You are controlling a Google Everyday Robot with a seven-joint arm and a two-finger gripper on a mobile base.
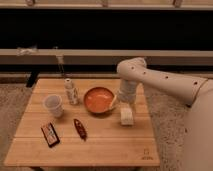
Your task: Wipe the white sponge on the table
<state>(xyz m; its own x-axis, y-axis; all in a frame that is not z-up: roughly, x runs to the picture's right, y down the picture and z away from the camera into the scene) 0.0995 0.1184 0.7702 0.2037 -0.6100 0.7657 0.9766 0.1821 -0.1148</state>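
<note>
The white sponge (127,116) lies flat on the wooden table (100,147), just right of the orange bowl (98,100). My gripper (125,103) hangs at the end of the white arm (150,77), straight above the sponge's far end. I cannot tell whether it touches the sponge. The arm reaches in from the right.
A translucent plastic cup (53,105) and a small white labelled bottle (71,91) stand on the table's left. A dark red oblong object (80,128) and a dark flat packet (49,134) lie in front of them. A dark logo (146,154) marks the front right corner.
</note>
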